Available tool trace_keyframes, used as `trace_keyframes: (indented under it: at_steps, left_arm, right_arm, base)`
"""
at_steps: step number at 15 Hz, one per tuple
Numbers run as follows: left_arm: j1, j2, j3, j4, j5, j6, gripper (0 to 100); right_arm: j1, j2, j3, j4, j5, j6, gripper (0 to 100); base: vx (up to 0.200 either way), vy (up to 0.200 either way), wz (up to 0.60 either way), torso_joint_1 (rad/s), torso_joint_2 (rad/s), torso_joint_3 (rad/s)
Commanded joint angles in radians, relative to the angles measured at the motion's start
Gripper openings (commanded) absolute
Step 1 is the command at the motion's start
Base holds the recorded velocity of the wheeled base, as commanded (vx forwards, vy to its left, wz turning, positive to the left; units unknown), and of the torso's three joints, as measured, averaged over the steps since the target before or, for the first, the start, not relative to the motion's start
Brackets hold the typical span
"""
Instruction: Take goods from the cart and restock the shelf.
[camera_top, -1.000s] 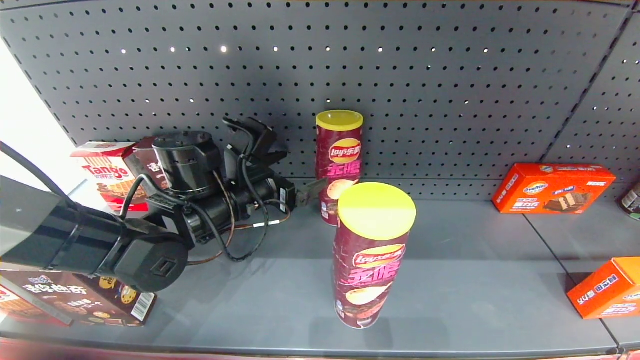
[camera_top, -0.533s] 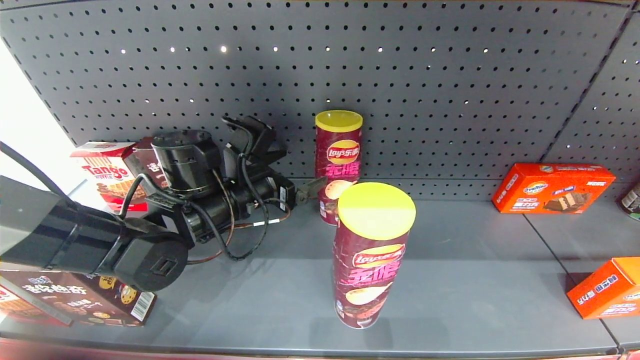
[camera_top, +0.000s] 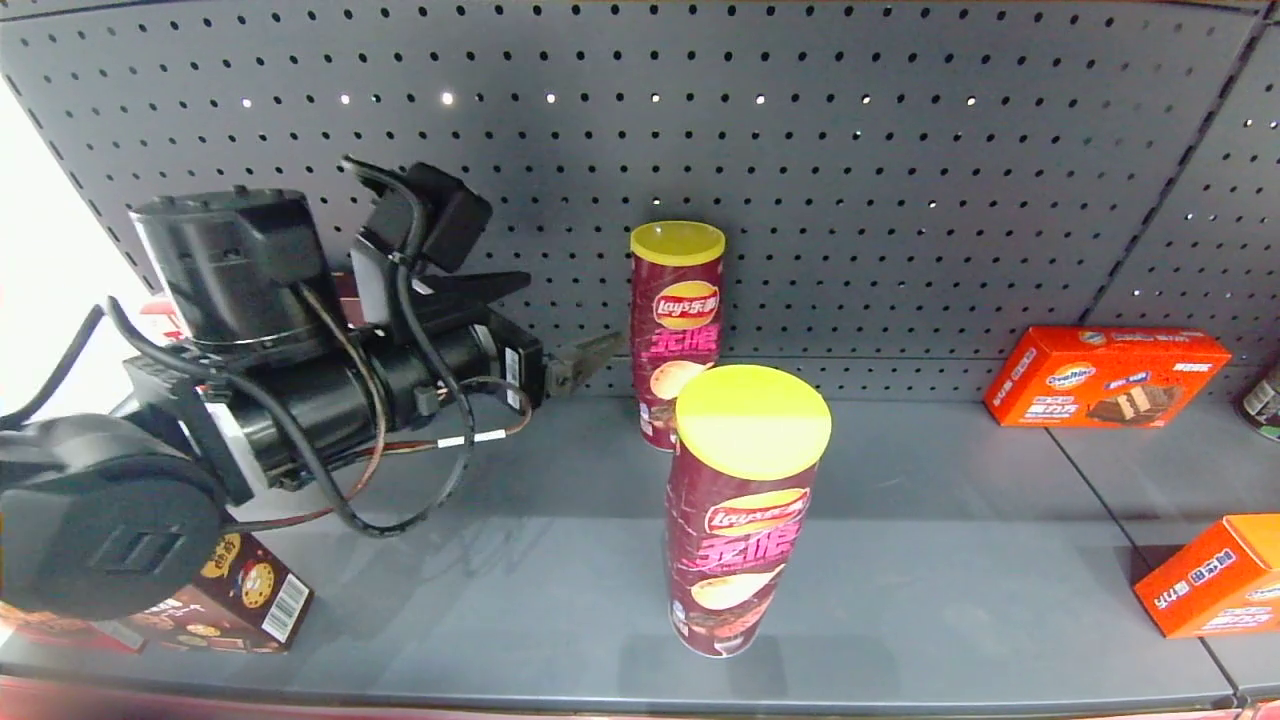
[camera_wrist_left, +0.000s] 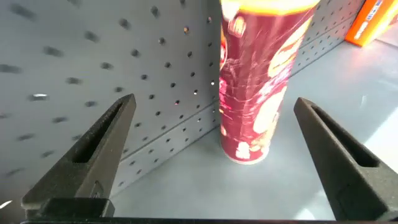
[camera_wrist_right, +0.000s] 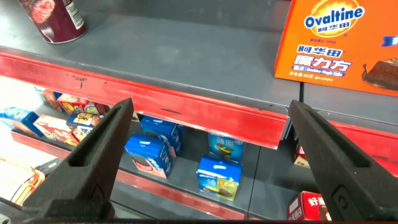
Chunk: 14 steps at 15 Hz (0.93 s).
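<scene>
Count on the shelf (camera_top: 950, 560): we see two chip cans, both upright with yellow lids on. The back can (camera_top: 678, 320) stands at the rear edge against the pegboard (camera_top: 800, 150), about mid-shelf. The front can (camera_top: 740, 520) stands ahead of it near the front edge, and the two are apart. Our left end effector (camera_wrist_left: 214, 102) is spread wide and empty. It hangs over the shelf just beside the back can, on the side toward the shelf's left end, not touching. Our right end effector (camera_wrist_right: 211, 104) is also spread and empty, out in front of the shelf's red front edge. Two orange boxes: rear box (camera_top: 1105, 375) at the rear edge toward the right end, front box (camera_top: 1205, 575) at the front edge there. One brown cookie box (camera_top: 235, 600) sits at the front left corner.
</scene>
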Motion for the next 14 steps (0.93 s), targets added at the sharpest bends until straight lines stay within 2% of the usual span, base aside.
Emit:
trace_keyframes:
  at_steps: [1,3,4,6,8,10,11,12,13,14]
  left_arm:
    - [-0.042,-0.179,0.006,0.072,0.055,0.000,100]
    - [-0.129,-0.287,0.015,0.105,0.155,0.002,100]
    - [-0.144,-0.334,0.029,0.109,0.190,0.005,100]
    - [-0.146,-0.480,0.159,0.109,0.240,0.032,100]
    - [-0.144,-0.649,0.297,0.112,0.282,0.037,100]
    - [-0.144,-0.790,0.392,0.118,0.327,0.039,100]
    - [-0.141,-0.912,0.438,0.201,0.330,0.039,100]
    - [-0.141,-0.929,0.440,0.218,0.330,0.039,100]
    - [-0.135,-1.141,0.434,0.500,0.330,0.039,100]
    - [-0.132,-1.250,0.432,0.637,0.330,0.034,100]
  right_arm:
    - [0.000,0.001,0.000,0.000,0.000,0.000,100]
    - [0.000,0.001,0.000,0.000,0.001,0.000,100]
    - [-0.002,0.001,0.000,0.000,0.000,0.000,100]
    - [0.000,0.001,0.000,0.000,0.001,0.000,100]
    - [-0.002,0.001,0.000,0.000,0.000,0.000,100]
    - [0.000,0.001,0.000,0.000,0.000,0.000,100]
    - [0.000,0.001,0.000,0.000,0.001,0.000,100]
    - [0.000,0.001,0.000,0.000,0.000,0.000,100]
    - [0.000,0.001,0.000,0.000,0.001,0.000,100]
    - [0.000,0.001,0.000,0.000,0.000,0.000,100]
  base:
    - [0.000,0.000,0.00,0.000,0.00,0.000]
    - [0.000,0.000,0.00,0.000,0.00,0.000]
    - [0.000,0.000,0.00,0.000,0.00,0.000]
    - [0.000,0.000,0.00,0.000,0.00,0.000]
    - [0.000,0.000,0.00,0.000,0.00,0.000]
    - [0.000,0.000,0.00,0.000,0.00,0.000]
    - [0.000,0.000,0.00,0.000,0.00,0.000]
    - [0.000,0.000,0.00,0.000,0.00,0.000]
    - [0.000,0.000,0.00,0.000,0.00,0.000]
    - [0.000,0.000,0.00,0.000,0.00,0.000]
